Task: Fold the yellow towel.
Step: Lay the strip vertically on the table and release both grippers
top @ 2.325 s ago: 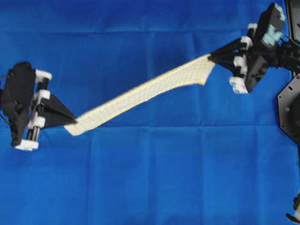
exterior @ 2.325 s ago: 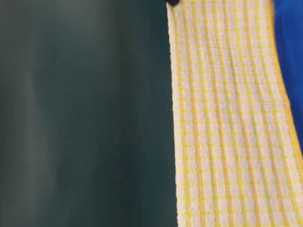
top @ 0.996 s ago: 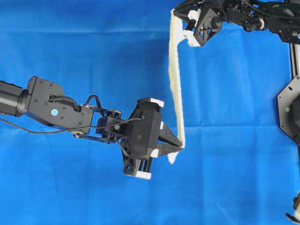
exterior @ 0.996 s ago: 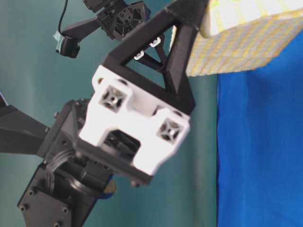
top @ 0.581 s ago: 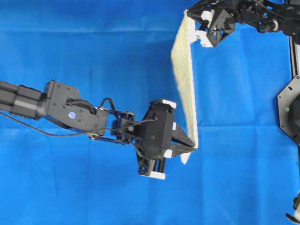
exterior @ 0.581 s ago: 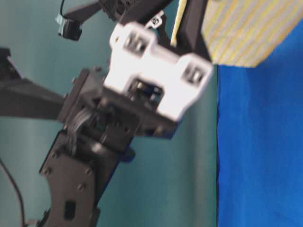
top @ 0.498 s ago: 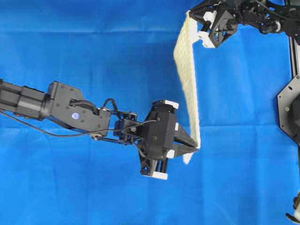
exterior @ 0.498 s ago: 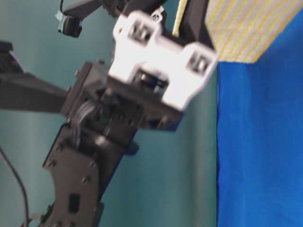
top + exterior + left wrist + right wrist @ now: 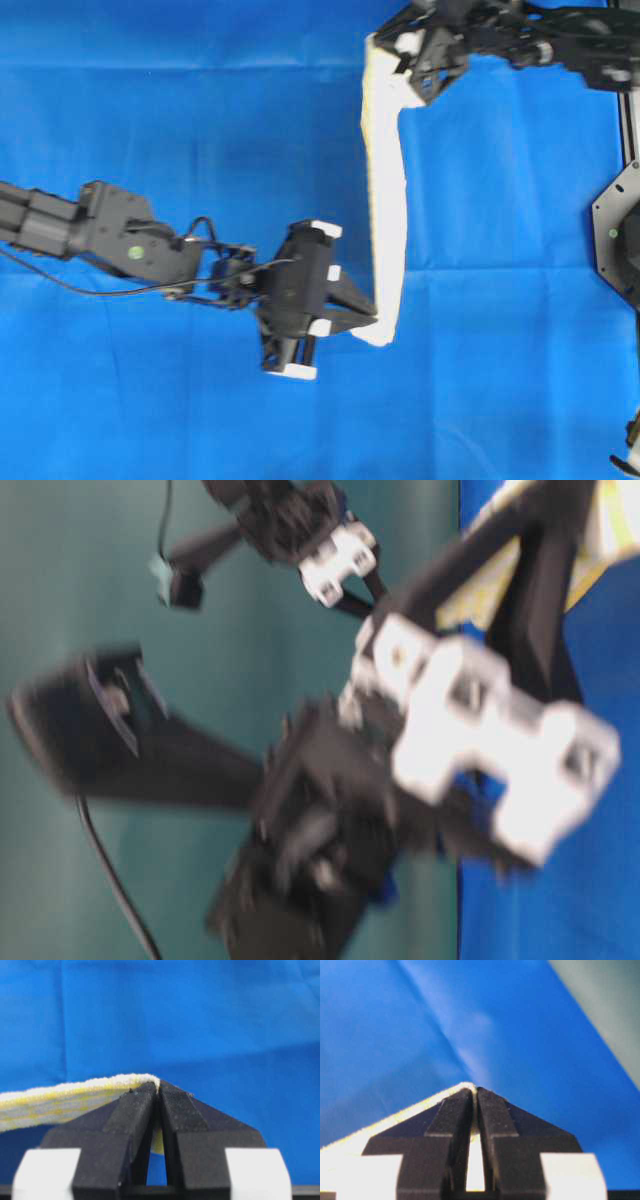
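No readable text is found in any view.

No letters, numbers, brand names or signs can be made out on the arms, on the grippers or on the cloths. Only a small round green mark is seen on the left arm (image 9: 131, 252) in the overhead view, and it is too small and blurred to be read. The table-level view is blurred, so nothing can be read there either.

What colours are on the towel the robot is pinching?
The yellow towel has yellow and white stripes; the left wrist view shows it best.
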